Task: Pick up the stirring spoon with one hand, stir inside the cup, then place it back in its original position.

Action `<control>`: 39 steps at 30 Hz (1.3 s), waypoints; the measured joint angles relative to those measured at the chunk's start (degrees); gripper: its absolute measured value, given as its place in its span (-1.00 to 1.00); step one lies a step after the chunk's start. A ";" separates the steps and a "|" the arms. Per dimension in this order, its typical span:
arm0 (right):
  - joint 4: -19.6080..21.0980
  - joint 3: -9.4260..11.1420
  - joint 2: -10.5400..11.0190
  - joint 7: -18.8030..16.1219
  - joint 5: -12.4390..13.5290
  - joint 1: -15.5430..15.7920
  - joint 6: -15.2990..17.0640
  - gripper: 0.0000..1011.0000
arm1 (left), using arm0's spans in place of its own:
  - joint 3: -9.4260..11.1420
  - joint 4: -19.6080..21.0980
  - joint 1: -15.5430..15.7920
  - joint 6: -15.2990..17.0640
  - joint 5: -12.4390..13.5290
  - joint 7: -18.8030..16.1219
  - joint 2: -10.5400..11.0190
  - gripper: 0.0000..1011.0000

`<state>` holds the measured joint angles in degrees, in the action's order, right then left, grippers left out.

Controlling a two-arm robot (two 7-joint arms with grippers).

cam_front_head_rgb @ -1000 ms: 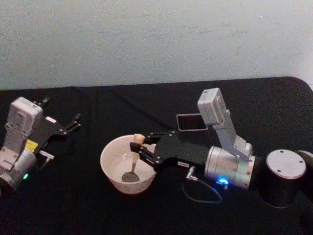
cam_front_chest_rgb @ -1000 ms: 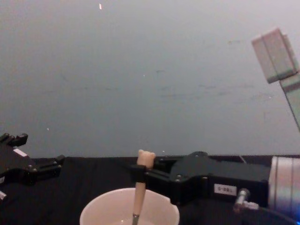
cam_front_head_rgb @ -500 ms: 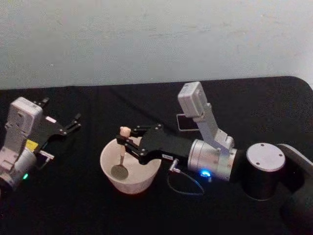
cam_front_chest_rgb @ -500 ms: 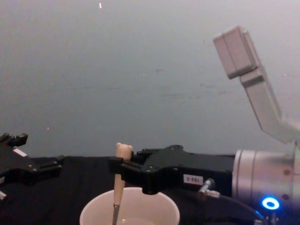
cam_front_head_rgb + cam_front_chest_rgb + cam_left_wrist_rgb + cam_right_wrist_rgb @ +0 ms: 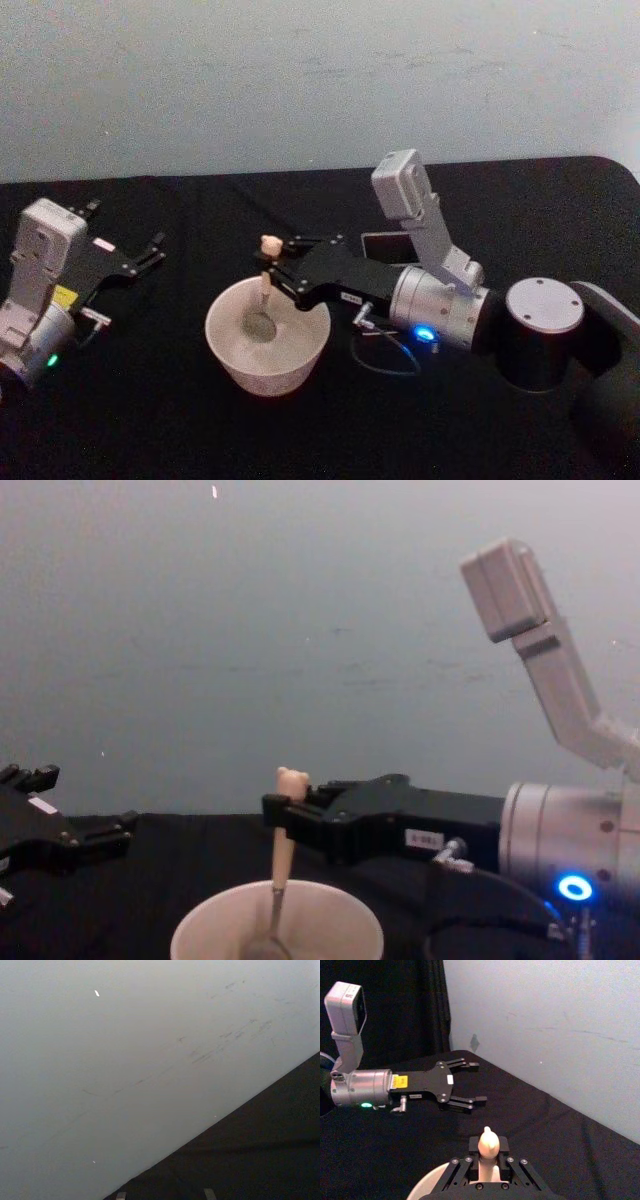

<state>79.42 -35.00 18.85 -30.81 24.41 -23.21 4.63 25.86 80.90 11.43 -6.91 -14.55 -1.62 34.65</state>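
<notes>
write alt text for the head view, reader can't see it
The right gripper holds the stirring spoon by its beige handle, jaws shut, with the steel bowl down inside the cream-white cup on a black table. The dark grey holder stands behind the arm, and the left gripper sits open at the far left.

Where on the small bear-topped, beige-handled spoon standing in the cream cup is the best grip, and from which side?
The beige handle just under the bear head, approached level from the robot's right. The bear-topped spoon stands near upright, steel bowl down in the cream-white round cup, so only the handle clears the rim; the right gripper is shut there.
</notes>
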 joint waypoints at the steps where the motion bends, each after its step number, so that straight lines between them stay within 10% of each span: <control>1: 0.04 0.13 0.11 -0.01 0.02 0.03 0.00 -0.58 | 0.00 0.00 0.00 0.00 0.00 0.00 0.00 0.98; 26: 9.90 2.69 8.17 -3.09 5.97 6.05 2.47 -0.58 | 0.00 0.00 0.00 0.00 0.00 0.00 0.00 0.98; 39: 10.92 0.40 8.03 -2.95 6.79 5.52 2.69 -0.58 | 0.00 0.00 0.00 0.00 0.00 0.00 0.00 0.98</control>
<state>90.34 -34.59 26.89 -33.76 31.20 -17.69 7.33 25.86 80.90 11.43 -6.91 -14.55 -1.62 34.64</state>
